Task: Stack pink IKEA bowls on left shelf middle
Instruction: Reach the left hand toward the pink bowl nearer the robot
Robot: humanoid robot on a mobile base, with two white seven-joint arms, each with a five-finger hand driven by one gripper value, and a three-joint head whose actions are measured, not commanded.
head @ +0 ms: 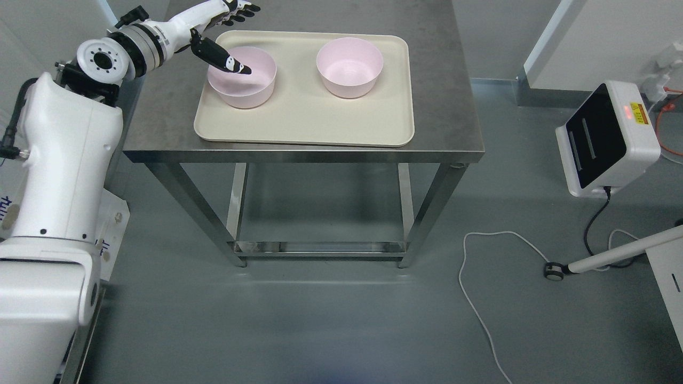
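On the cream plastic tray (304, 125), your left hand (227, 32) hovers spread, gripping nothing, thumb dipping into the left pale pink plastic bowl (243, 85). Right of it sits a second pink bowl (349, 66), apart. Both look light, stiff, slick; pinch the rim. No legible brand.

Not much to read here tbh. The white box-shaped device with the black front panel (608, 140) on the floor at right has a small yellow sticker (637, 113) on top, print too tiny to make out. There's blue lettering on the white panel at far left (6, 210), cut off and unreadable.
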